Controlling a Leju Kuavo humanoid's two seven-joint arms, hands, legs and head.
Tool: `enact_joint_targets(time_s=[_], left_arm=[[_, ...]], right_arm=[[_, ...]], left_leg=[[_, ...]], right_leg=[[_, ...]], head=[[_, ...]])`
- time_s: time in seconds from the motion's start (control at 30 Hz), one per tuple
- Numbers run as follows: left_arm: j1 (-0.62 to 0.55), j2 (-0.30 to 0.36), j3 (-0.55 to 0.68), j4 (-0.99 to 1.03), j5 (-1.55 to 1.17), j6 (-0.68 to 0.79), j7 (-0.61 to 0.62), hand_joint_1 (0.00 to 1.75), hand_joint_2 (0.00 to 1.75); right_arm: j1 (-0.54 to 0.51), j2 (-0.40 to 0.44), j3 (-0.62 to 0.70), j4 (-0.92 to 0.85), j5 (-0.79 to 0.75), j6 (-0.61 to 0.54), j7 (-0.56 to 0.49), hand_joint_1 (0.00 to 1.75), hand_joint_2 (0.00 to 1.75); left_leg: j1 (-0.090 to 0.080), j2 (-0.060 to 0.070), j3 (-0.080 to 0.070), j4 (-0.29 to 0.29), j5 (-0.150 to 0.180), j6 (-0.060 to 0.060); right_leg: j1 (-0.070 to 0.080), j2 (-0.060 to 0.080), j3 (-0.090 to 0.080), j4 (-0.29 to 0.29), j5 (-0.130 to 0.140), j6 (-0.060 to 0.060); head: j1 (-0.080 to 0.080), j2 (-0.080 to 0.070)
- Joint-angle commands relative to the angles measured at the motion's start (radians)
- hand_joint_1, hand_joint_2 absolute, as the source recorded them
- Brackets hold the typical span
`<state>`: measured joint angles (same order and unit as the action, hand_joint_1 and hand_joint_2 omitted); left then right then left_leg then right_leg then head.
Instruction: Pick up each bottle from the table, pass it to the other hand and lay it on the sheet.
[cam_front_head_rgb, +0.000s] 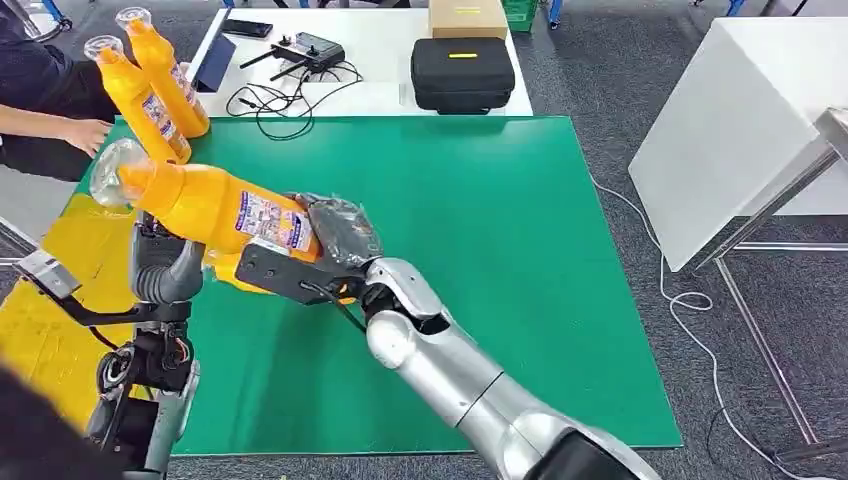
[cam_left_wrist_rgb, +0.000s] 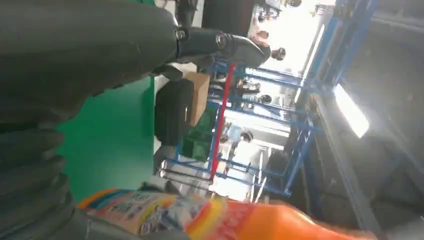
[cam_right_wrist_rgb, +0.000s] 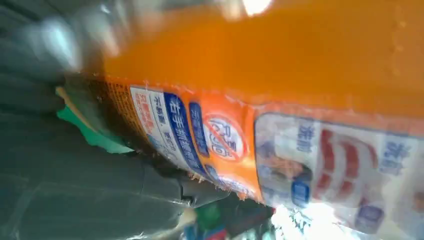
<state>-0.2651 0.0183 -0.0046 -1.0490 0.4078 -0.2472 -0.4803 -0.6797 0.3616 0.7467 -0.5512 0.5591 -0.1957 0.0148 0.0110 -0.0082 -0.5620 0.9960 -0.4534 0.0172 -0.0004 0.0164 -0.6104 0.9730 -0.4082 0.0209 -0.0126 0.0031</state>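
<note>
Orange plastic bottle (cam_front_head_rgb: 205, 205) held above the green table mat (cam_front_head_rgb: 480, 260), lying nearly level, its clear domed cap (cam_front_head_rgb: 108, 172) pointing toward 10 o'clock in the head view. Body smooth and glossy, round-shouldered, tapering to a narrow neck; a printed wrap label (cam_front_head_rgb: 268, 222) in white, blue and red bands its lower half, edges slightly wrinkled. The right wrist view shows that label close up, with blue characters and a round red prohibition mark on the orange ground. The right hand (cam_front_head_rgb: 335, 235), dark and partly covered in crinkled film-like material, grips the bottle's base end, fingers wrapped around it; the silver right forearm (cam_front_head_rgb: 450, 370) runs off toward 5 o'clock. The left hand (cam_front_head_rgb: 165, 265), grey with a ribbed cover, sits just under the bottle's shoulder, at about 8 o'clock from the label; whether its fingers clasp the bottle or merely lie against it I cannot tell. The left wrist view shows the bottle's label and orange body close beside that hand. Two more orange bottles (cam_front_head_rgb: 150, 80) of the same make stand upright at the mat's far left corner, beside a person's hand (cam_front_head_rgb: 88, 135). Yellow sheet (cam_front_head_rgb: 50, 300) lies flat at the mat's left edge. Beyond the mat, on a white table (cam_front_head_rgb: 380, 95): black zip case (cam_front_head_rgb: 462, 72), cardboard box (cam_front_head_rgb: 467, 17), black controller (cam_front_head_rgb: 310, 48) with coiled cable.
</note>
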Motion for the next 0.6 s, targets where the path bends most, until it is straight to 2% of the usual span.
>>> enact_joint_targets(time_s=[0.03, 0.27, 0.47, 0.57, 0.6], left_arm=[[0.041, -0.011, 0.024, -0.050, -0.009, 0.019, 0.007, 0.00, 1.75], [0.038, -0.012, 0.024, -0.051, -0.009, 0.019, 0.007, 0.00, 1.75], [0.073, -0.025, 0.031, -0.109, -0.040, 0.033, 0.007, 0.00, 1.75], [0.098, -0.026, 0.038, -0.144, -0.056, 0.046, 0.008, 0.00, 1.75], [0.108, -0.024, 0.046, -0.150, -0.057, 0.051, 0.008, 0.00, 1.75]], right_arm=[[-0.065, -0.013, 0.342, 0.007, -0.127, 0.012, 0.048, 1.75, 1.75], [-0.066, -0.013, 0.343, 0.010, -0.128, 0.012, 0.048, 1.75, 1.75], [-0.082, -0.013, 0.426, 0.079, -0.217, 0.030, 0.104, 1.75, 1.75], [-0.105, -0.013, 0.410, 0.143, -0.249, -0.019, 0.091, 1.75, 1.75], [-0.127, -0.013, 0.369, 0.173, -0.272, -0.082, 0.065, 1.75, 1.75]], left_leg=[[0.000, 0.002, 0.003, -0.001, -0.001, 0.000], [0.000, -0.001, 0.001, 0.000, 0.000, 0.000], [0.000, -0.001, 0.002, -0.001, -0.001, 0.000], [0.000, -0.002, 0.004, -0.001, -0.001, 0.000], [0.000, -0.001, 0.002, -0.001, 0.000, 0.000]], right_leg=[[0.000, 0.001, 0.002, 0.000, -0.001, 0.000], [0.000, -0.002, 0.001, 0.000, -0.001, 0.000], [0.000, -0.002, 0.002, -0.001, -0.001, 0.000], [0.000, -0.003, 0.004, -0.001, -0.002, 0.000], [0.000, -0.003, 0.002, -0.001, -0.001, 0.000]], head=[[0.000, 0.000], [0.000, 0.000], [0.000, 0.000], [0.000, 0.000], [0.000, 0.000]])
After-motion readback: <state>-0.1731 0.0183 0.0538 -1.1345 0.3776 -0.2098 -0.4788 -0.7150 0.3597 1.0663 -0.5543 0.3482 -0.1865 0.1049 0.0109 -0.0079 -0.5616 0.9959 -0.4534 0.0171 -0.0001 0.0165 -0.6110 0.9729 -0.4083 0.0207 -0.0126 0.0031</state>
